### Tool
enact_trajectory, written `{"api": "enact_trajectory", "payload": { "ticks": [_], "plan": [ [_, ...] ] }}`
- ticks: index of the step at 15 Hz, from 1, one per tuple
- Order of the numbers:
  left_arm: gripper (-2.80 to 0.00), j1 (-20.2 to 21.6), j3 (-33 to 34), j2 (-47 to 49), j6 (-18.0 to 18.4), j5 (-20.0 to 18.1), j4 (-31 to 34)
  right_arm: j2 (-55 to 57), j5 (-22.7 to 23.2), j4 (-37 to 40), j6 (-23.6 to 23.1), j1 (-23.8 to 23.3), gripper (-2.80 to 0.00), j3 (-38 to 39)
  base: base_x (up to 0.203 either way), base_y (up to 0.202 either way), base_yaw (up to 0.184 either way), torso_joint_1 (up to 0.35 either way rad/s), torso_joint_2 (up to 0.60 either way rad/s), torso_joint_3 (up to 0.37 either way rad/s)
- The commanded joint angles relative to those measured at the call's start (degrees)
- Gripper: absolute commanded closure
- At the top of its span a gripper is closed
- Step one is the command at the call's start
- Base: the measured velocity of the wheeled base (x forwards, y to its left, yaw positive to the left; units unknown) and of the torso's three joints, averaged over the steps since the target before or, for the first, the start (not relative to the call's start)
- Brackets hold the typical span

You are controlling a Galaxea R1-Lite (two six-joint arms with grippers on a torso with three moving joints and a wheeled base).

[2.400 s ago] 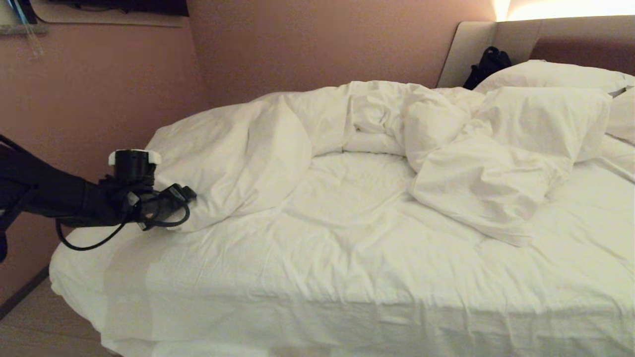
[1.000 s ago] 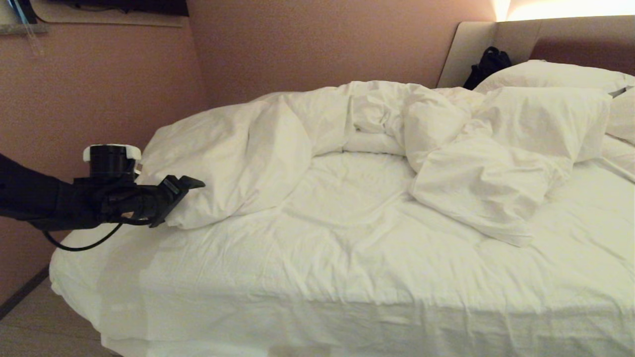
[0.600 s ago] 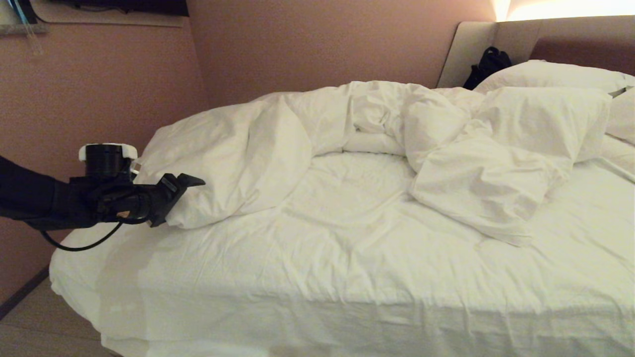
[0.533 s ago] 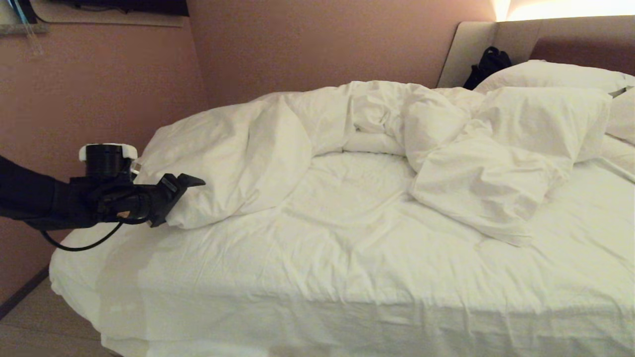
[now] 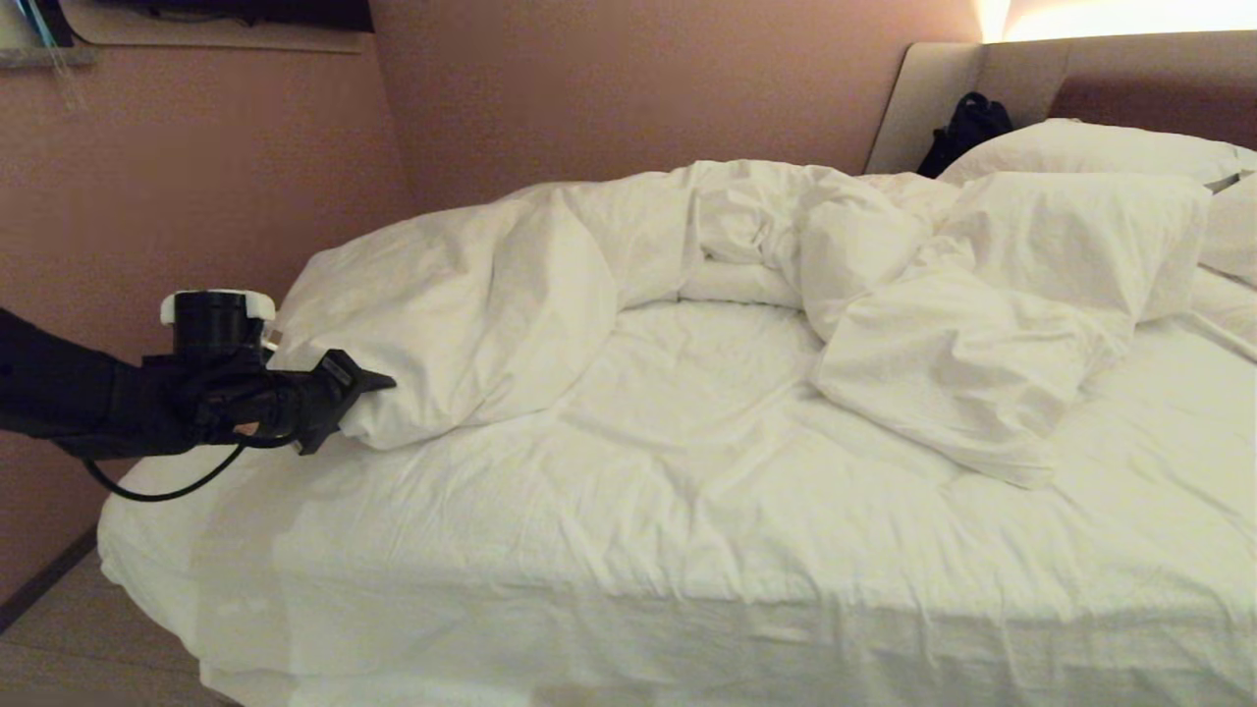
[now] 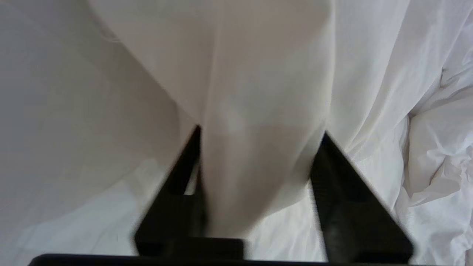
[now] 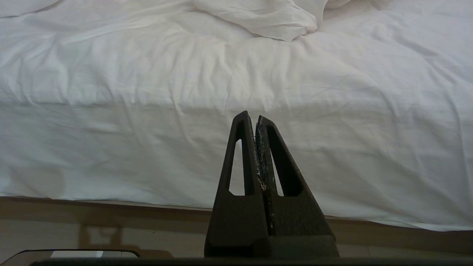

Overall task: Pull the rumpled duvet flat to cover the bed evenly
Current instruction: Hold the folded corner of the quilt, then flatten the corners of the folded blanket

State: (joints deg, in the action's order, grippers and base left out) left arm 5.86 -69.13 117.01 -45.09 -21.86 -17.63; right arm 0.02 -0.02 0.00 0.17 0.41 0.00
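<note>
The duvet (image 5: 471, 295) lies rumpled in a thick heap along the far side of the bed (image 5: 628, 550), with a second bunched fold (image 5: 943, 363) toward the pillows. My left gripper (image 5: 349, 414) reaches in from the left at the duvet's near-left corner. In the left wrist view a puffy fold of the duvet (image 6: 258, 92) fills the gap between the left gripper's (image 6: 262, 133) fingers and touches both. My right gripper (image 7: 255, 117) is shut and empty, held low in front of the bed's side (image 7: 147, 147).
White pillows (image 5: 1090, 147) lie at the right by the padded headboard (image 5: 933, 88), with a black bag (image 5: 967, 123) against it. A pinkish wall (image 5: 196, 177) runs close along the bed's left side. The floor (image 5: 59, 638) shows at the bottom left.
My left gripper's fingers have closed in on the duvet's corner. The arm has shifted slightly, and the corner is now pinched narrower.
</note>
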Motion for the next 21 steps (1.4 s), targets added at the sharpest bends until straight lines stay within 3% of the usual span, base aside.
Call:
{"api": "enact_trajectory", "payload": {
  "ticks": [1,10,16,21],
  "plan": [
    [0.00,-0.06,0.05,-0.11,-0.26,-0.11,-0.13,-0.02,0.02,0.00,0.01,0.02,0.00,0.00,0.000,0.000,0.000,0.000,0.00,0.000],
    [0.00,0.73,0.22,-7.05,-0.26,0.15,0.48,-0.02,0.02,0.00,0.01,0.02,0.00,0.00,0.000,0.000,0.000,0.000,0.00,0.000],
    [0.00,3.08,-1.56,-18.40,0.42,0.21,8.57,-0.02,0.02,0.00,0.01,0.02,0.00,0.00,0.000,0.000,0.000,0.000,0.00,0.000],
    [0.00,7.41,-4.46,-19.59,0.90,0.34,11.54,-0.02,0.02,0.00,0.01,0.02,0.00,0.00,0.000,0.000,0.000,0.000,0.00,0.000]
  ]
}}
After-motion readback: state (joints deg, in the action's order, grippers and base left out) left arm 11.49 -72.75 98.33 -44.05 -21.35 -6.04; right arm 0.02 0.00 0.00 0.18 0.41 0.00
